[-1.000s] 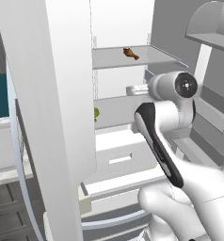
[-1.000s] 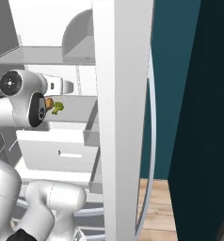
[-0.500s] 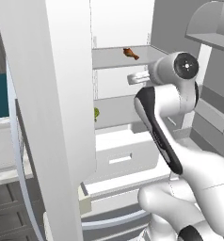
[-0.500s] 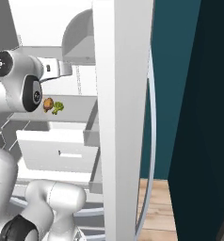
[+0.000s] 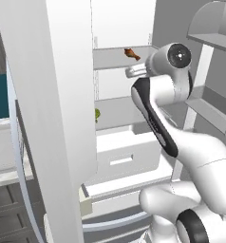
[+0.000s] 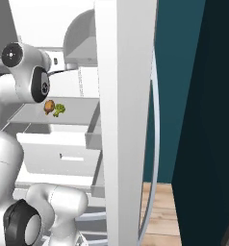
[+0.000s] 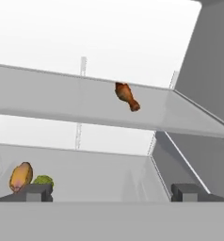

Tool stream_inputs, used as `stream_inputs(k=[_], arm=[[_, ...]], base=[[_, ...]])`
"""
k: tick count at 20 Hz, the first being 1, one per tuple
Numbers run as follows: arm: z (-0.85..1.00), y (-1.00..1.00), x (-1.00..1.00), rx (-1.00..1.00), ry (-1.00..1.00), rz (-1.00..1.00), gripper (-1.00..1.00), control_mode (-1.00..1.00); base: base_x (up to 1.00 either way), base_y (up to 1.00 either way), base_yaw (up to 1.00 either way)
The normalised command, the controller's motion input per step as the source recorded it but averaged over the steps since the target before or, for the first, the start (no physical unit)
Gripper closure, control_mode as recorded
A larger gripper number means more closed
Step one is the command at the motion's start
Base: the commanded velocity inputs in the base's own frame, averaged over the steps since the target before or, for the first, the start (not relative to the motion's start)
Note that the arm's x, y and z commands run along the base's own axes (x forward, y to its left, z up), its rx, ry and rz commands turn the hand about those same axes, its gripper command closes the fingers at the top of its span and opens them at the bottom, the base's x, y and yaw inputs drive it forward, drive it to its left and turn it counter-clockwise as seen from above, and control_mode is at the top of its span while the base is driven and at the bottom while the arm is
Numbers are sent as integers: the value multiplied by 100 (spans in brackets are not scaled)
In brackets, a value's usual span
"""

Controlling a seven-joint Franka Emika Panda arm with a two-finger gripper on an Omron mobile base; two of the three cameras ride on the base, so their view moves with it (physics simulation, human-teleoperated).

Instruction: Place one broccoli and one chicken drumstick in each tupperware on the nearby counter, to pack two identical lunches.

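Observation:
A brown chicken drumstick (image 7: 127, 96) lies on the upper fridge shelf (image 7: 62, 101), also seen in the left base view as the drumstick (image 5: 130, 53). On the lower shelf, a green broccoli (image 7: 42, 180) sits beside an orange-brown food piece (image 7: 20, 175); the right base view shows the same broccoli (image 6: 60, 109) and orange-brown piece (image 6: 49, 106). My gripper (image 7: 110, 193) is open and empty, held just below the upper shelf's level and short of the drumstick. In the left base view the gripper (image 5: 132, 72) points into the fridge. The tupperware is out of view.
The open white fridge door (image 5: 53, 95) stands close on the arm's left, with another door panel (image 6: 123, 120) on its right. A white drawer (image 5: 122, 159) sits under the lower shelf. A strip of the counter (image 5: 3, 156) shows at far left.
The arm has lifted the hand from about the lower shelf's height up to the upper shelf's height. The jaws stayed open, and the food has not moved.

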Motion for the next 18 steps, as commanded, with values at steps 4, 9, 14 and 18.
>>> stream_inputs(k=[4,9,14,18], arm=[[12,-7,35,0,0,0,-100,-100],[25,-4,45,0,0,-2,-100,-100],[10,0,51,0,0,-3,-100,-100],[0,0,49,0,0,-1,-100,-100]], base=[[0,0,0],[0,0,0],[0,0,0],[0,0,0]])
